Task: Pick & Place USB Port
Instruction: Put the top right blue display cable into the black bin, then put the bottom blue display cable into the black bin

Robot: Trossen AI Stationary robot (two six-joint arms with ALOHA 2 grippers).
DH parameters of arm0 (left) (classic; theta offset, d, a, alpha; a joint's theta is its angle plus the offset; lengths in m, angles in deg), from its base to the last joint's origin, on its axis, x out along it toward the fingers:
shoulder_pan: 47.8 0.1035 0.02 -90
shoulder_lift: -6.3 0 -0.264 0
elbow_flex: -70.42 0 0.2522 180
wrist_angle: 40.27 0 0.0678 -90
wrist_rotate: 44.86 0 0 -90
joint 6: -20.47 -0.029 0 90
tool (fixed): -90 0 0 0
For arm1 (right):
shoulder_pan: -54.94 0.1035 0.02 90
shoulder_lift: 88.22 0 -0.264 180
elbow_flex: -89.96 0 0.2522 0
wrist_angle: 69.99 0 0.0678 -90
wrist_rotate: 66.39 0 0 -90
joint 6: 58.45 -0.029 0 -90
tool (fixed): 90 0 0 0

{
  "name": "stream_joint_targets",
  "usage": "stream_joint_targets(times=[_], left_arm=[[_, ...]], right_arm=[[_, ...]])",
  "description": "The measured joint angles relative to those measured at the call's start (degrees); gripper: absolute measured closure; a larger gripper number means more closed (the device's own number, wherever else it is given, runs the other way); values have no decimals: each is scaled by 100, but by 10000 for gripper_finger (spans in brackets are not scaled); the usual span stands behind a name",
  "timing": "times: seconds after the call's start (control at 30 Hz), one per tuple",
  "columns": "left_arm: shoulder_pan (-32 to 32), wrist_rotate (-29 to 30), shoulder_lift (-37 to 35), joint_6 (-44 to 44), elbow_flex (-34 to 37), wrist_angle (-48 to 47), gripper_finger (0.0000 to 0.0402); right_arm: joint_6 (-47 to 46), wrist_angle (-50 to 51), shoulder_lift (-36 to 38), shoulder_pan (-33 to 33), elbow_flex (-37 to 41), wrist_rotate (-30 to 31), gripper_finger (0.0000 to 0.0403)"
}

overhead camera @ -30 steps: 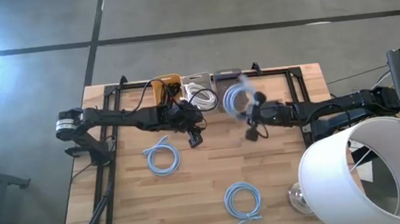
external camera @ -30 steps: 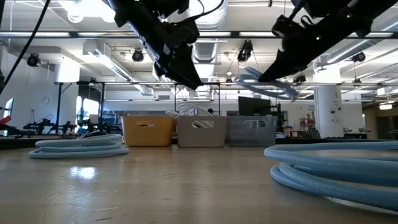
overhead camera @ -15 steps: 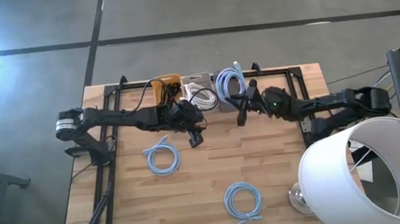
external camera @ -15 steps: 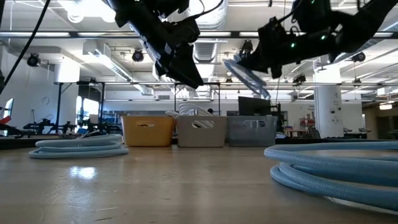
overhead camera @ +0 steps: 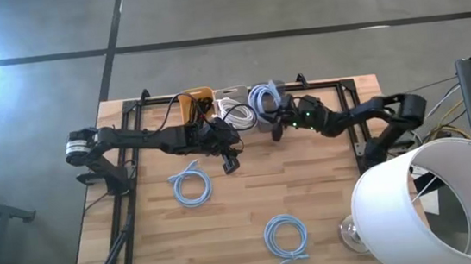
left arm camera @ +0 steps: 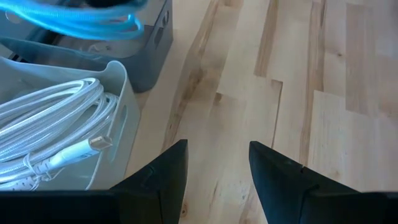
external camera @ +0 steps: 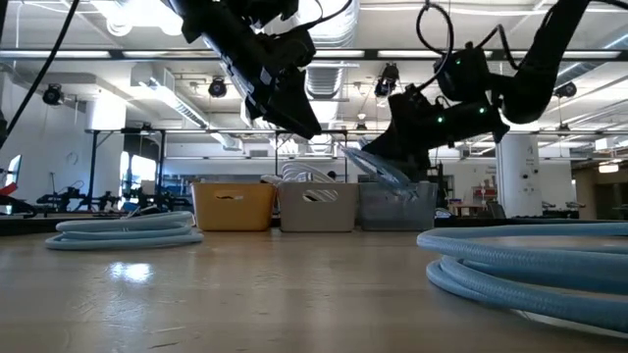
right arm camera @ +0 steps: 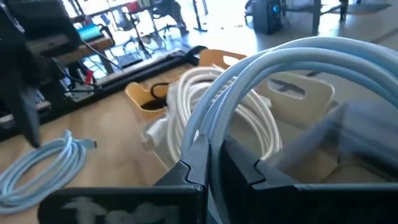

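Coil [overhead camera: 262, 100] of pale blue cable looks light, floppy and springy, best pinched across several strands. Right gripper [overhead camera: 278, 119] is clamped on it, holding it above the grey bin [external camera: 397, 206]. Half a second ago it hung higher and farther from that bin. Left gripper [overhead camera: 231, 162] waits, fingers apart, near the bin.

bright overhead glare, blurred wrist foreground

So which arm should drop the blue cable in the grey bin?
The right one. The right gripper is already shut on the blue cable coil, holding it just above the grey bin. The left gripper is open and empty.
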Motion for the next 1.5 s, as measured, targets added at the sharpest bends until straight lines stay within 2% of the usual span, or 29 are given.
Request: stream_joint_targets(times=[0.2,0.4,0.53,0.67,0.97,1.13,1.37,1.5], left_arm=[[0,2,0,0,0,-3,227],[-1,2,0,0,-1,-9,227],[-2,1,0,0,-1,-24,227],[-2,-1,0,-13,0,-125,227],[-131,4,-7,-157,0,-555,227],[-403,4,-57,-155,0,-732,227],[-725,13,-435,-15,0,-1386,227],[-894,93,-785,252,13,-1692,227]], right_arm=[[-145,46,-465,-2,-172,13,370],[-36,31,-458,-3,-255,74,339],[-19,223,-318,-4,-253,318,317],[-16,845,-101,3,-251,332,302],[-15,2092,656,120,-240,319,295],[116,2766,1307,702,-238,293,288],[-7,3365,1887,2190,-240,274,284],[-437,3517,1832,3184,-240,271,284]])
